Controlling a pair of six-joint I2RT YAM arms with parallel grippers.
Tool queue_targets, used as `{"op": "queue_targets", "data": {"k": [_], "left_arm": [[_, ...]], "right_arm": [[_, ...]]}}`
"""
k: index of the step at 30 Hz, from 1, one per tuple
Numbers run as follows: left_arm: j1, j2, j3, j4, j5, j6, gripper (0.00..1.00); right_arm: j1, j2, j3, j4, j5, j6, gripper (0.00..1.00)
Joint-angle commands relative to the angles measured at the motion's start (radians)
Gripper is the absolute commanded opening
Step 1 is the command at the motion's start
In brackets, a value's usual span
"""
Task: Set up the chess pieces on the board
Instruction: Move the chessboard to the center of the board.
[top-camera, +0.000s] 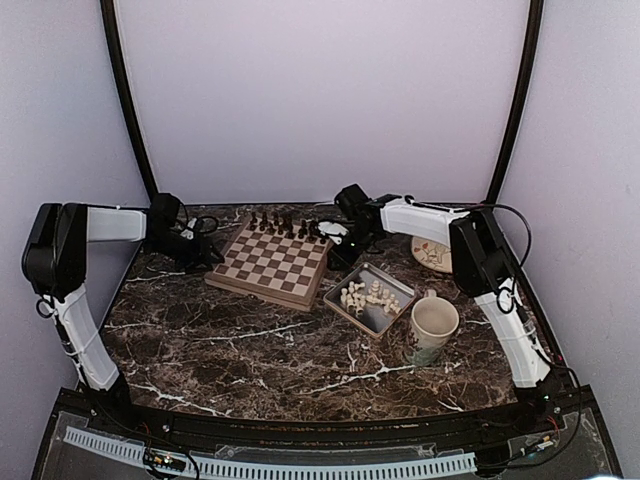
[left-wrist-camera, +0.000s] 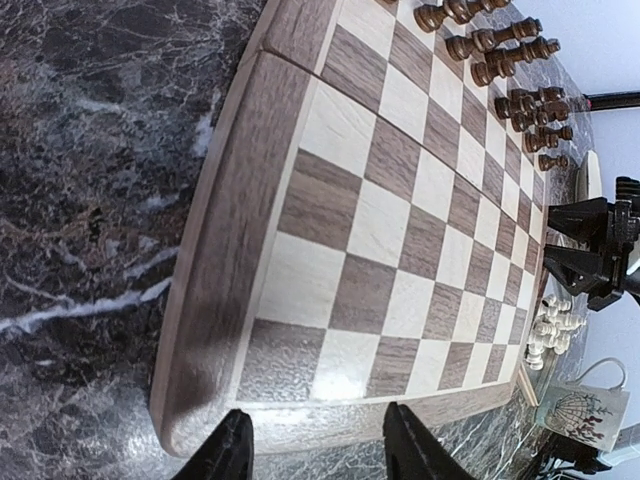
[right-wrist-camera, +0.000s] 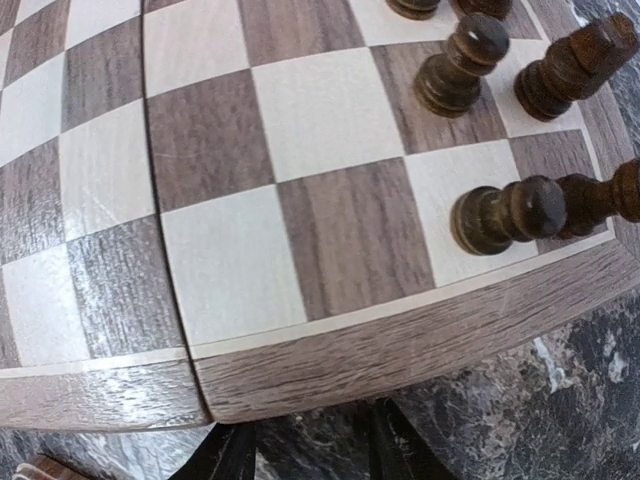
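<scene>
Mug (top-camera: 432, 328) near right on the bench (top-camera: 250, 350), grey tray (top-camera: 398, 281) just behind it, cream chess pieces (top-camera: 366, 296) heaped inside.
Board (top-camera: 272, 262) sits mid-bench, just left of the tray, dark chessmen (top-camera: 278, 222) ranked along its far edge. Left claw (left-wrist-camera: 318, 440) at the board's left rim, fingers about half apart, gripping nothing. Right claw (right-wrist-camera: 310, 450) at the far right corner, parted less widely, likewise empty.
</scene>
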Motion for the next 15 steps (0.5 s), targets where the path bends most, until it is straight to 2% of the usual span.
{"op": "queue_targets", "data": {"k": [1,5,9,12,15], "left_arm": [[-0.004,-0.083,-0.068,-0.015,-0.011,0.016,0.47],[-0.004,-0.122,-0.119,-0.01,-0.032,0.01,0.47],[-0.004,-0.17,-0.106,-0.013,-0.102,0.016,0.48],[-0.003,-0.168,-0.054,0.0,-0.164,0.012,0.56],[-0.001,-0.087,0.034,0.004,-0.18,0.008,0.65]], "right_arm": [[0.043,0.016,0.029,0.043,-0.032,-0.02,0.39],[0.066,0.015,0.03,0.047,-0.027,-0.026,0.39],[0.07,0.004,0.038,0.032,-0.014,0.0,0.39],[0.07,-0.05,-0.018,0.069,0.026,0.037,0.4],[0.07,-0.122,-0.114,0.126,0.029,0.054,0.44]]}}
